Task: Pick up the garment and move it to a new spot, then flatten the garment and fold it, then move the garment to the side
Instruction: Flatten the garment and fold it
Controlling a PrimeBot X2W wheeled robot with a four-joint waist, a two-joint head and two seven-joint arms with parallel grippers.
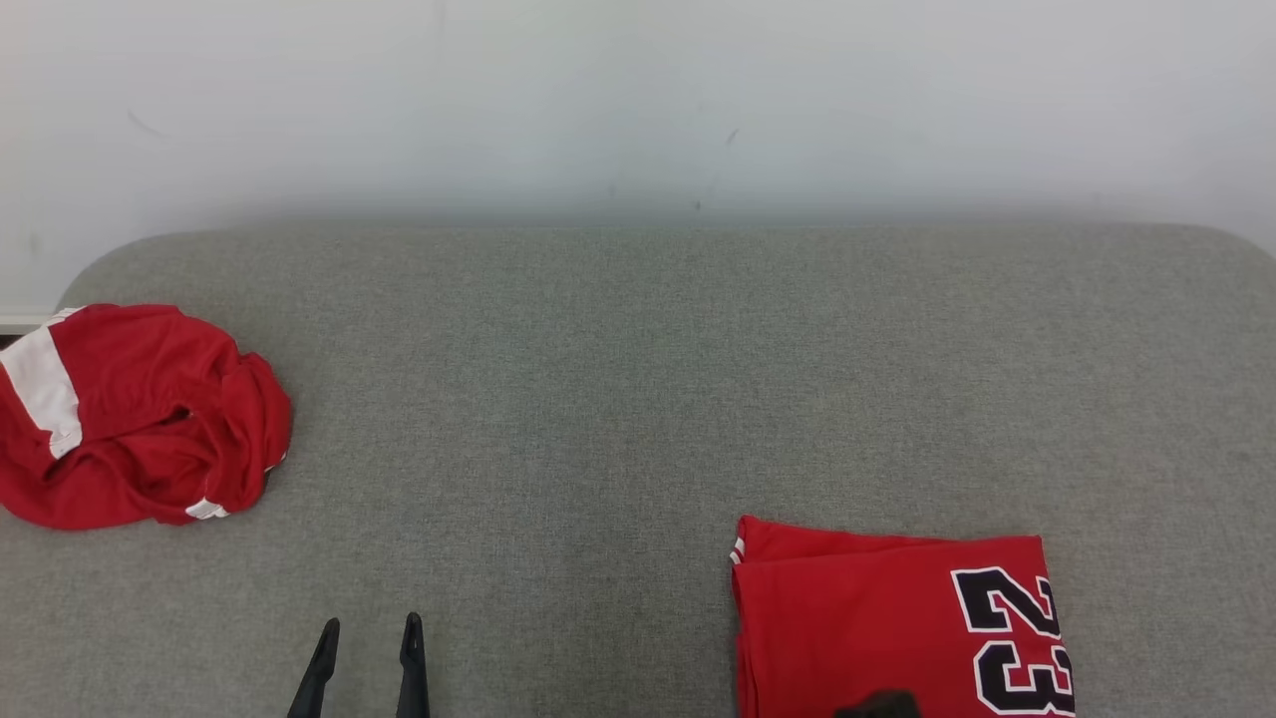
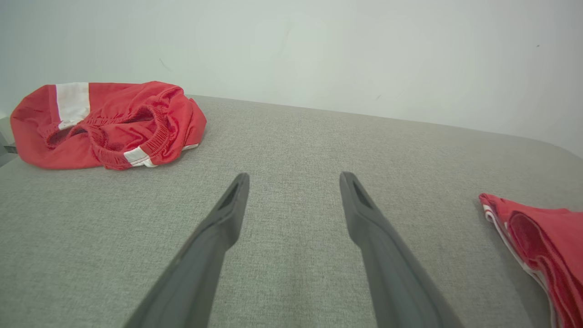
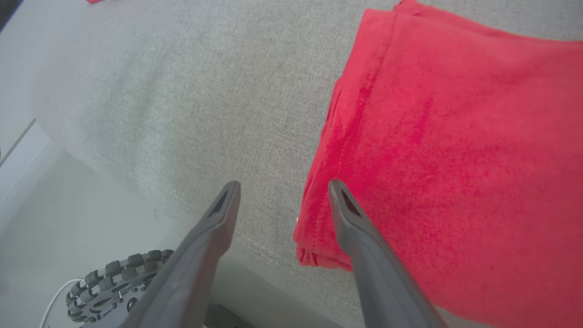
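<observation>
The folded red jersey (image 1: 877, 618) lies at the near right edge of the grey padded worktop (image 1: 638, 399). We think only the slide aside is left, so next we pinch its edge. The right gripper (image 3: 283, 183) is spread over its corner. The left gripper (image 1: 370, 621) is spread and empty. The head view shows us the number 23 (image 1: 1017, 638), and the left wrist view shows the stretchy waist of the red shorts (image 2: 109, 123).

Crumpled red shorts (image 1: 140, 414) (on grey cushion (image 1: 598, 399))
</observation>
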